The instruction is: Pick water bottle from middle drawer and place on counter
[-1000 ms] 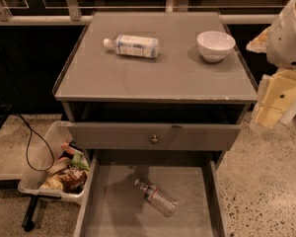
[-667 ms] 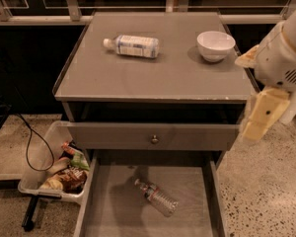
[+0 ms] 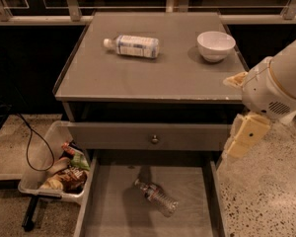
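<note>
beside grey counter [image 3: 153, 78], claw [image 3: 240, 143]

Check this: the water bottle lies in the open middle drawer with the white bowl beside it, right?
No: camera view shows the white bowl on the counter. The water bottle does lie in the middle drawer. The tool hangs beside the cabinet, at picture right.

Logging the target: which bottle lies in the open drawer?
The small clear water bottle, on the middle drawer floor; the fatter labelled bottle lies on the counter. The gripper hangs at right.
</note>
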